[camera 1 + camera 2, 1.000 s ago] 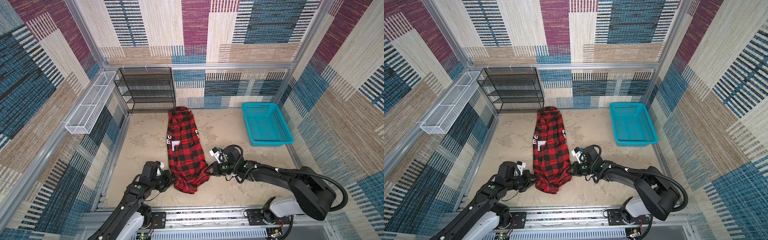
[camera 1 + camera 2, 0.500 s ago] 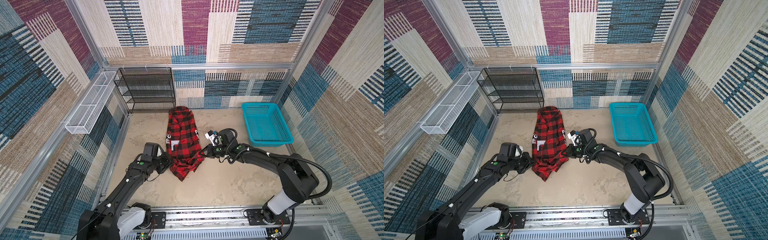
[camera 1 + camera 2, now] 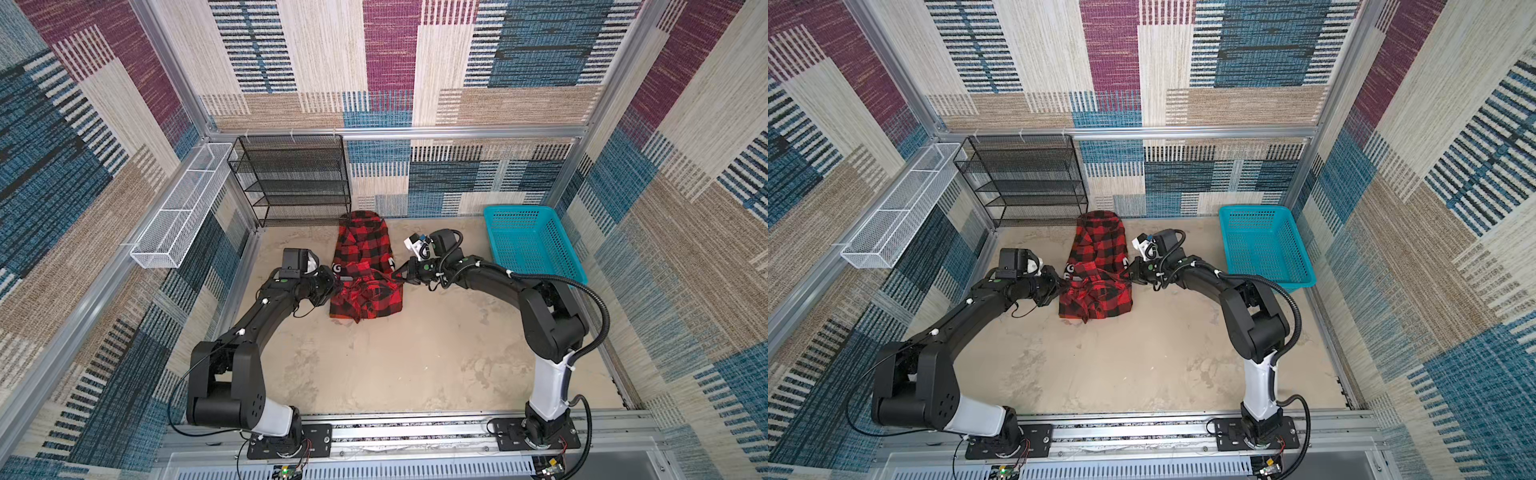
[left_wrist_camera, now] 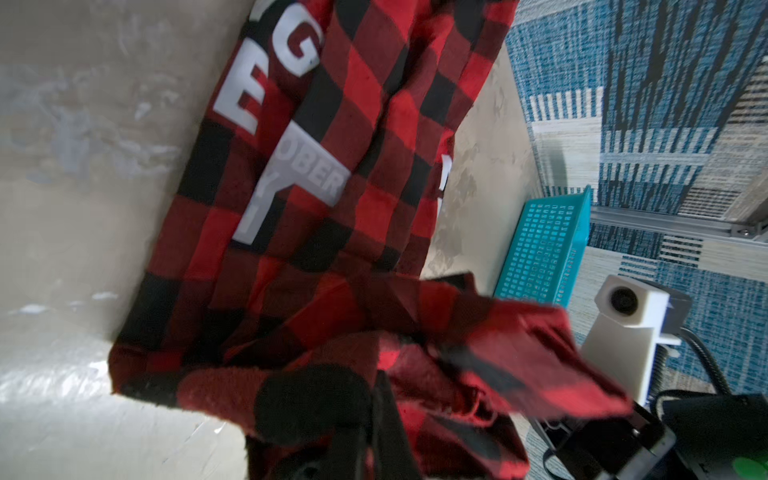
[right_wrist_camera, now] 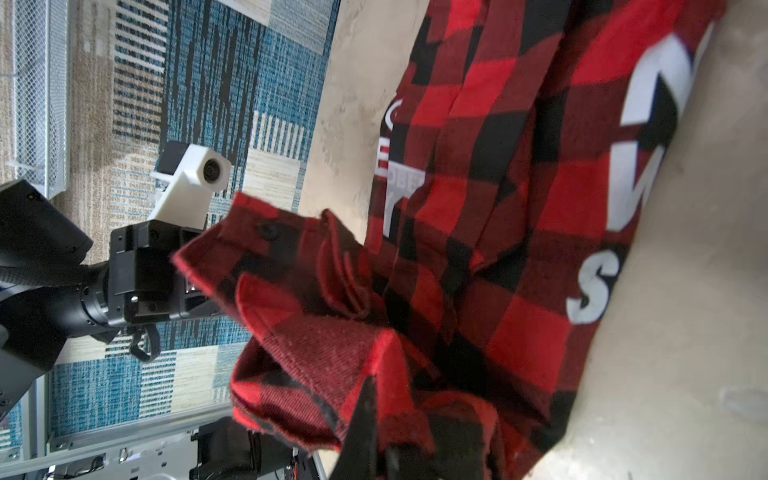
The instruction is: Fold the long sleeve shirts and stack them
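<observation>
Cannot see the tips of the left end effector (image 4: 376,415): sunk in shirt (image 4: 374,124) cloth, cut off by the picture's edge. Same with the right end effector (image 5: 368,419). Cannot read the white letters (image 4: 245,104) beyond either: folded under, blurry.

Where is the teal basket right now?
In a top view, the teal basket sits at the far right by the back wall, right of the flannel shirt.
</observation>
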{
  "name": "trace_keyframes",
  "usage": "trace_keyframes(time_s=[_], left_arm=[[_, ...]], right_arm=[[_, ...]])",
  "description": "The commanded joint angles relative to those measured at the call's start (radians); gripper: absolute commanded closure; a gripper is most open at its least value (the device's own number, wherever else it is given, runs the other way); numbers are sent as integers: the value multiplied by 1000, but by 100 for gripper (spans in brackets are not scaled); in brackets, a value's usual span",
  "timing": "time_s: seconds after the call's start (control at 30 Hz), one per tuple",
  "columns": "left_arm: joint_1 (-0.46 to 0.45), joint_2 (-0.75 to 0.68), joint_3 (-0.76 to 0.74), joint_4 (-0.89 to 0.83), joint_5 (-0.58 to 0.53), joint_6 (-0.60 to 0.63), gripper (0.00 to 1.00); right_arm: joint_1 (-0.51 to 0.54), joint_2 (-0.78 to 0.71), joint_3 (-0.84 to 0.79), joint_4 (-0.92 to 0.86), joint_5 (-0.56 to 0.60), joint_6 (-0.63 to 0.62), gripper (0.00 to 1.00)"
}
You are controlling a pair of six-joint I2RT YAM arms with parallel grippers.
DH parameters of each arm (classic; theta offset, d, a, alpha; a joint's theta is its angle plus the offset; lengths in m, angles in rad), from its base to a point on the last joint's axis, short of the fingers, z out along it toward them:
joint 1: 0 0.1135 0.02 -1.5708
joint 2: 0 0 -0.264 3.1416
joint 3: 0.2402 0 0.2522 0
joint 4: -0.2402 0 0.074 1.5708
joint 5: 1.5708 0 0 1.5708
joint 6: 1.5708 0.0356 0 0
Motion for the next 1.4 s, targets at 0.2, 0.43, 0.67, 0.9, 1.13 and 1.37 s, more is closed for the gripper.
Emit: trace_keyframes(time_s=[0.2, 0.43, 0.67, 0.9, 1.13, 1.37], left_arm=[[65, 260, 127, 136, 17, 1, 100], [69, 397, 237, 203, 4, -22, 73], [92, 336, 265, 149, -30, -3, 50], [97, 198, 205, 62, -39, 57, 48], [113, 221, 200, 92, -4, 53, 46], [131, 394, 327, 187, 158, -49, 27]], right_arm=[[-25, 251, 240, -8, -55, 16, 88], [-28, 285, 267, -25, 48, 33, 53], [-27, 109, 125, -15, 156, 28, 31], [47, -41, 60, -120, 294, -42, 30], [196, 30, 160, -160, 310, -86, 37], [261, 148, 274, -155, 285, -84, 46]])
